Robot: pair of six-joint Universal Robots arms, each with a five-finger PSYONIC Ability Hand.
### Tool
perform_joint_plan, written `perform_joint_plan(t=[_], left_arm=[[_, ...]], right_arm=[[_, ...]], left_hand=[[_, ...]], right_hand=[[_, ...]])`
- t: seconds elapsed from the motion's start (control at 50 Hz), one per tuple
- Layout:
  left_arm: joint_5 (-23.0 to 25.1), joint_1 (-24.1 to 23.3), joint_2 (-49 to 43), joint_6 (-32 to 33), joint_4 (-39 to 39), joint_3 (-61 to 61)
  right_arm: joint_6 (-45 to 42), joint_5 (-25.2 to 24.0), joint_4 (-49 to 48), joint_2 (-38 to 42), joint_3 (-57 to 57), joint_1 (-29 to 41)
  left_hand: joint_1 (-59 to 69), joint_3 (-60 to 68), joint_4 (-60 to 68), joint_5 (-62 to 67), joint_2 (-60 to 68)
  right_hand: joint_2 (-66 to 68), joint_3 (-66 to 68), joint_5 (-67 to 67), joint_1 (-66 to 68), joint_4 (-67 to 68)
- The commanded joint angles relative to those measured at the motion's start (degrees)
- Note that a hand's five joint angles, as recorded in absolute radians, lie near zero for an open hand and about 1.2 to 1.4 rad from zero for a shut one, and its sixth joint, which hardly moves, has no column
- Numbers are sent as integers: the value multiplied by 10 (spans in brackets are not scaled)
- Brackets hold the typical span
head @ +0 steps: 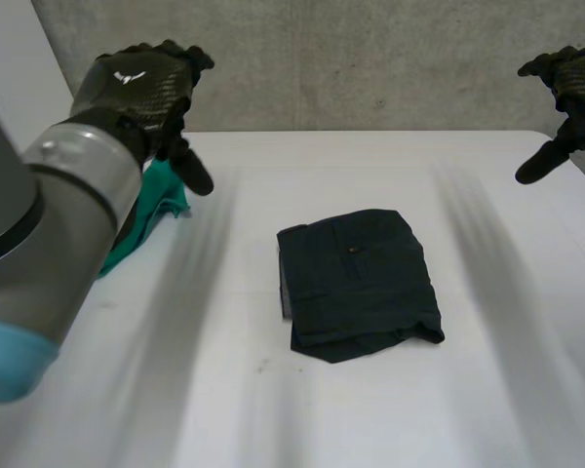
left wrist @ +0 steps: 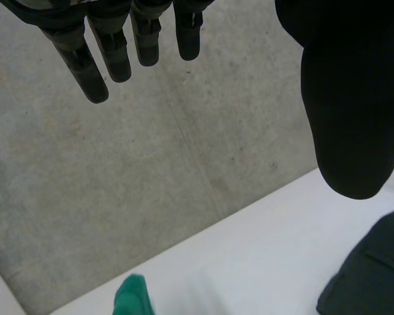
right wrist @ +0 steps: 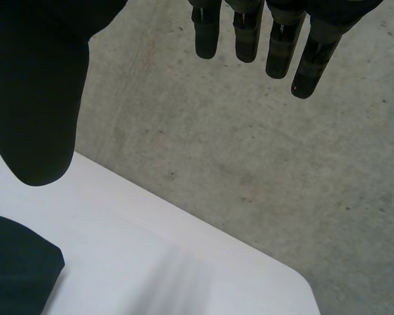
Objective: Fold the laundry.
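Head view: we find the folded dark garment (head: 361, 283) at the centre of the table (head: 224, 409), between the hands. The green cloth (head: 161, 200) lies far left, beside the left hand (head: 141, 88).

Left wrist view: its fingers (left wrist: 92, 72) hang straight, holding nothing.

Right wrist view: the right hand (right wrist: 39, 98) is likewise spread and empty.

White table (head: 390, 409) carrying two pieces of laundry, which lie well apart on its surface. Near the middle, slightly towards the robot's right, lies a dark navy garment (head: 361, 283), folded into a compact, roughly rectangular stack with a small button showing on its top layer. Near the table's left edge lies a bunched green cloth (head: 166, 200), only partly visible.
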Motion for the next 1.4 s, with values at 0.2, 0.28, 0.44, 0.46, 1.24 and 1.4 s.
perform_joint_plan(t=[0.2,0.28,0.44,0.46,1.24,1.4], left_arm=[[154,7,78,-1,-8,-126],[160,16,82,-1,-8,-142],[160,22,81,-1,-6,-148],[160,23,81,-1,-5,-148],[158,22,32,-3,15,-143],[156,22,19,-4,15,-140]], right_arm=[[-2,2,81,12,87,6],[3,-4,82,18,123,6],[42,-54,35,60,192,18],[50,-59,28,65,196,20],[40,-28,-208,303,88,113],[-55,-37,-209,355,-31,112]], left_hand=[[6,-6,-16,-26,2],[6,-6,-16,-26,2],[6,-6,-16,-26,2],[6,-6,-16,-26,2],[6,-6,-16,-26,2],[6,-6,-16,-26,2]], right_hand=[[-16,5,-35,16,-32],[-16,5,-35,16,-32],[-16,5,-35,16,-32],[-16,5,-35,16,-32],[684,705,665,716,668],[684,705,665,716,668]])
